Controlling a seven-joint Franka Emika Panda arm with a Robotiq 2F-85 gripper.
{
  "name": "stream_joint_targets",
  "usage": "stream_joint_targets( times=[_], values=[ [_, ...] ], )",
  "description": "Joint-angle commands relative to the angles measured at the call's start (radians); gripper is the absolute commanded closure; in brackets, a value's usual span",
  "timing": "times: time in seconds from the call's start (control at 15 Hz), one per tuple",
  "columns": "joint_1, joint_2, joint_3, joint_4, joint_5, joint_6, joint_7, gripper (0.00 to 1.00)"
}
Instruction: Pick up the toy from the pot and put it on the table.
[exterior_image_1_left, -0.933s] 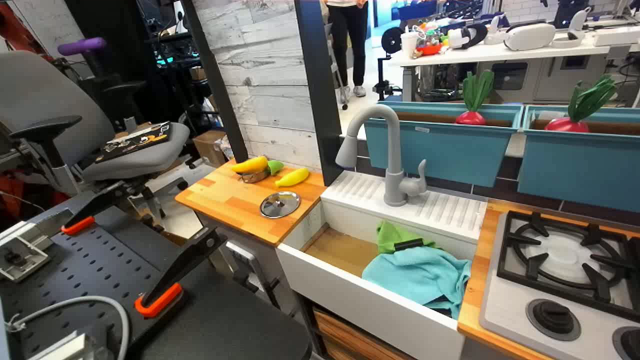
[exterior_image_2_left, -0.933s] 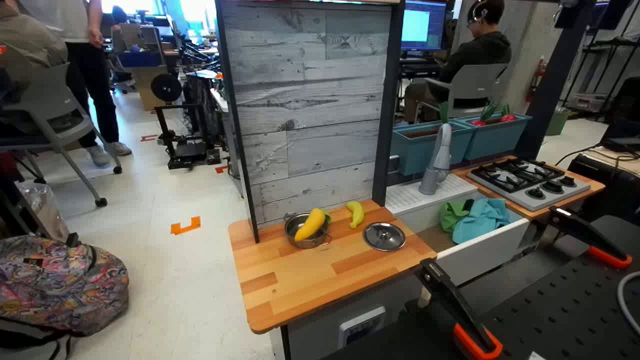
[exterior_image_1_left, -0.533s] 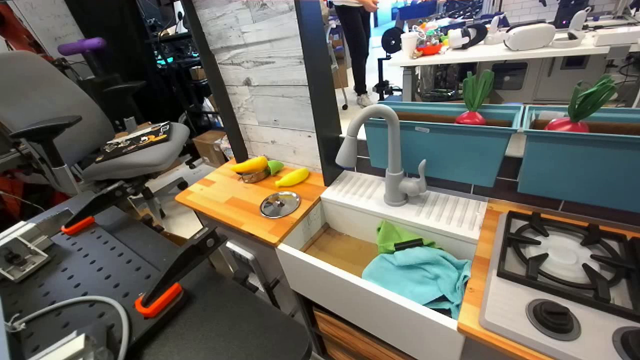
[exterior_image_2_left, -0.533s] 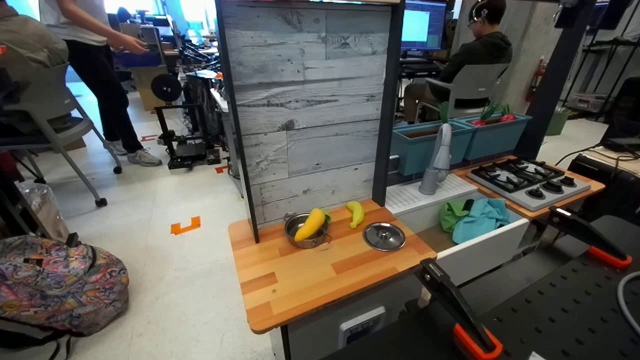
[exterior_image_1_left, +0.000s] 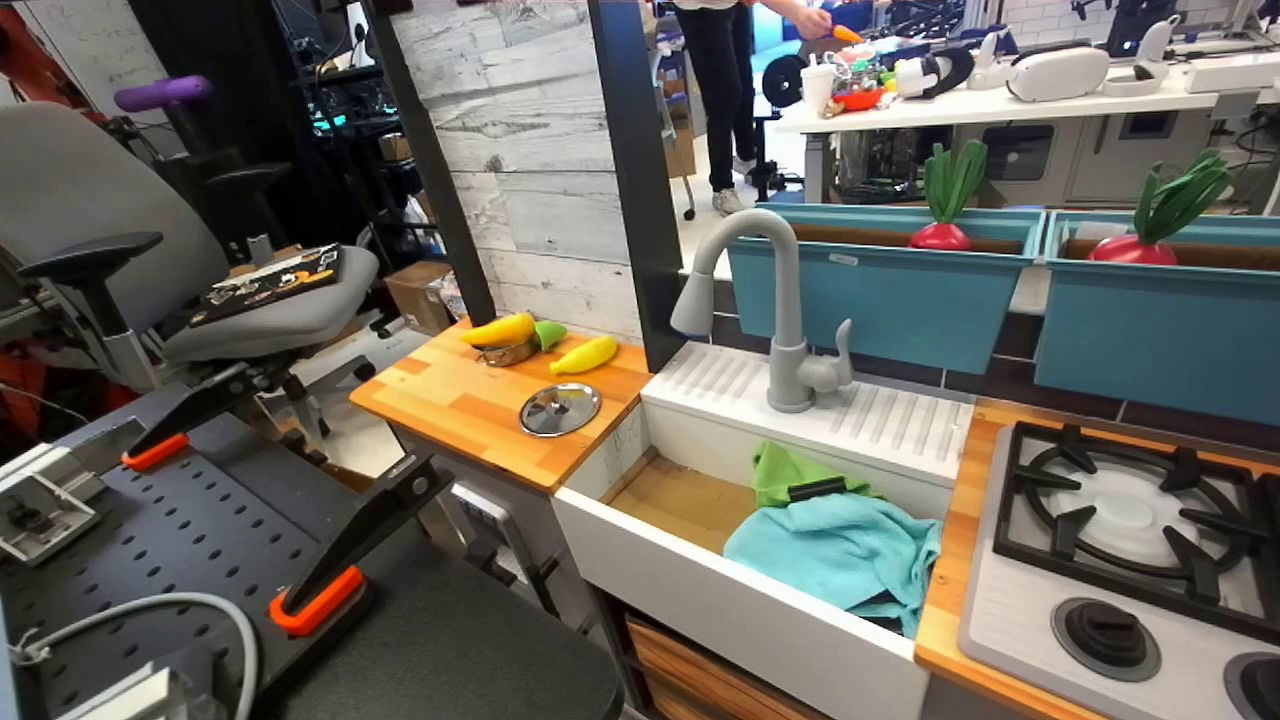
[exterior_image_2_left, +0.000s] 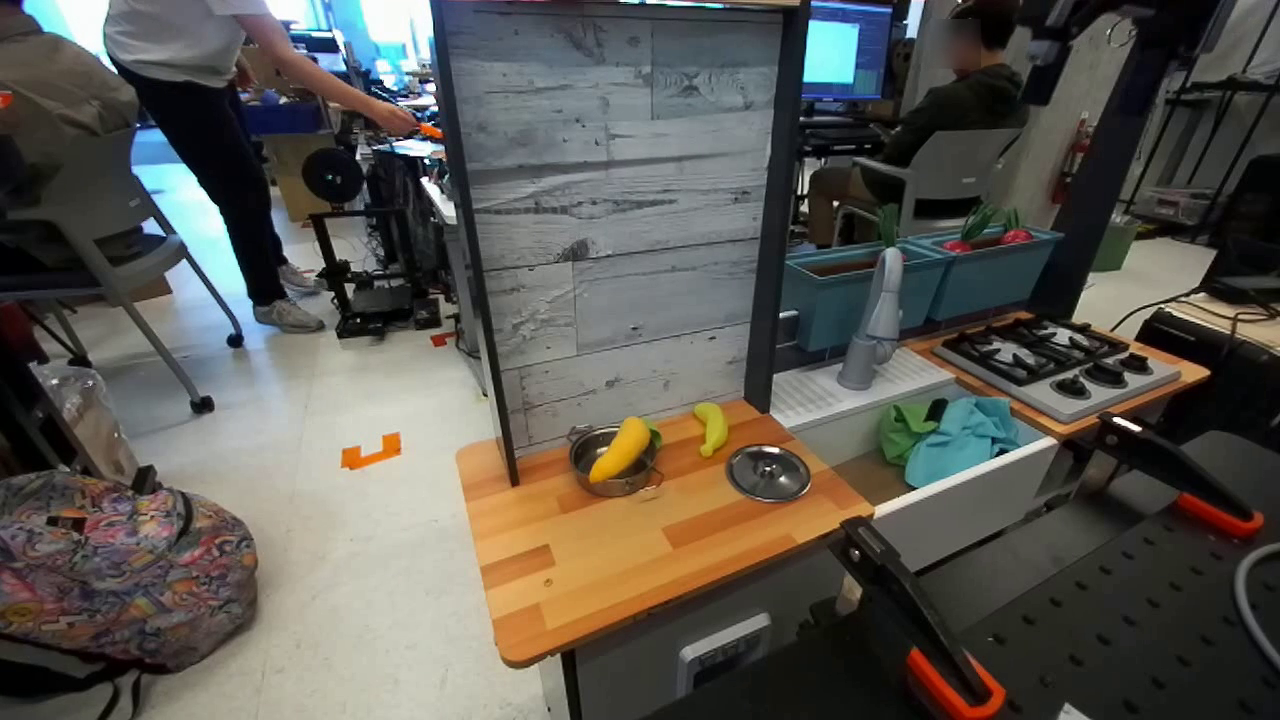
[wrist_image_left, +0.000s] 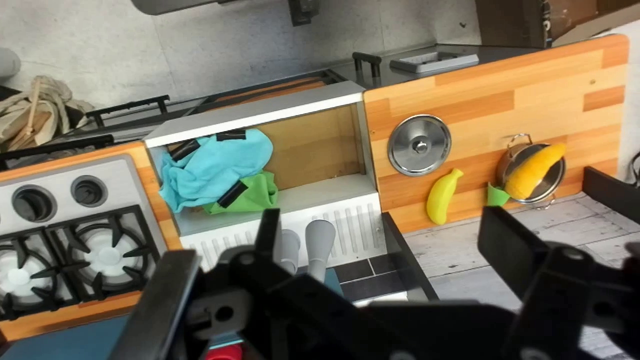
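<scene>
As it seems too long to fit, the toy (exterior_image_1_left: 500, 329) juts from the pot (exterior_image_1_left: 511, 354) in an exterior view. In an exterior view, the lid (exterior_image_2_left: 768, 474) lies apart on the table (exterior_image_2_left: 600, 560) (for access, we presume). The wrist view shows the gripper (wrist_image_left: 381, 225) spread wide, empty.
</scene>
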Motion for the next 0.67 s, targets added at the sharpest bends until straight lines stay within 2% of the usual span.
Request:
stream_joint_targets(
  times=[0.0, 0.4, 0.6],
  values=[
    [0.027, 0.128, 0.057, 0.033, 0.009, 0.101, 0.132, 0.00],
    [0.096, 0.348, 0.134, 0.090, -0.011, 0.248, 0.314, 0.00],
    [0.137, 0.462, 0.145, 0.149, -0.028, 0.265, 0.377, 0.00]
  ],
)
